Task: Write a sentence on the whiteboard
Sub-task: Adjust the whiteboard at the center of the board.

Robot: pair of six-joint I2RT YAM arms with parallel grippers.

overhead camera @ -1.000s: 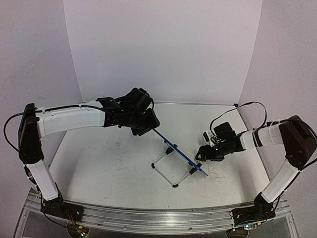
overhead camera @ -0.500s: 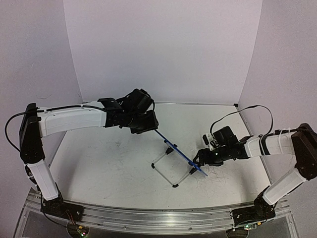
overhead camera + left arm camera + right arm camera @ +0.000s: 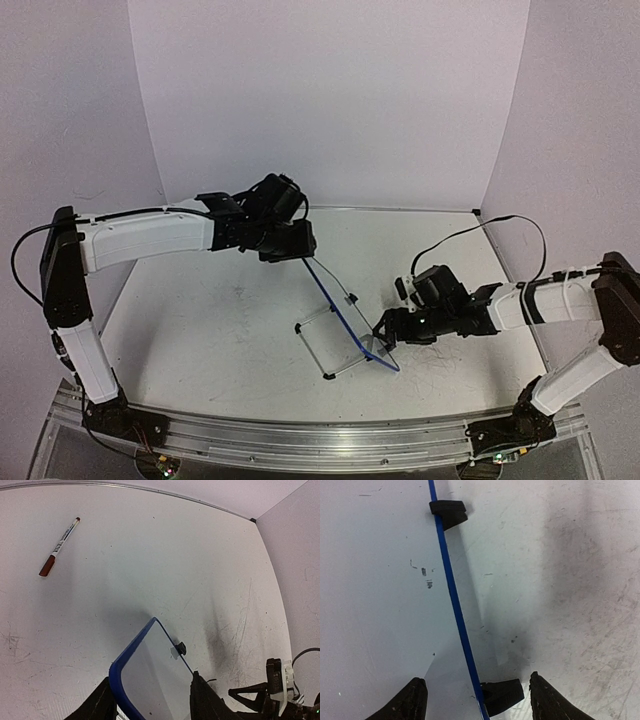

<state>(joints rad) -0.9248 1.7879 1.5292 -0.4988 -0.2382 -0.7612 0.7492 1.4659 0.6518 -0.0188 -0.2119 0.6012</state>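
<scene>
The whiteboard (image 3: 348,318) leans steeply on its white wire stand (image 3: 312,348) in mid-table, its thin blue frame edge toward the camera. My left gripper (image 3: 303,255) is shut on its far top corner; in the left wrist view the blue corner (image 3: 120,672) sits between the fingers of that gripper (image 3: 150,678). My right gripper (image 3: 382,330) is open at the board's near lower end. In the right wrist view this gripper (image 3: 476,677) straddles the blue edge (image 3: 451,580) and a black clip foot (image 3: 502,695), touching neither. The sentence is out of view; the board face (image 3: 380,605) shows only small dark specks.
A red-capped marker (image 3: 60,545) lies on the table beyond the board, near the back edge. A second black clip foot (image 3: 449,510) sits further along the frame. Grey scuff marks (image 3: 440,360) cover the table under the right arm. Purple walls close the back and sides.
The board has swung, its lower end moving left and nearer, showing more of its face. My right gripper followed it leftward. The left gripper has barely moved.
</scene>
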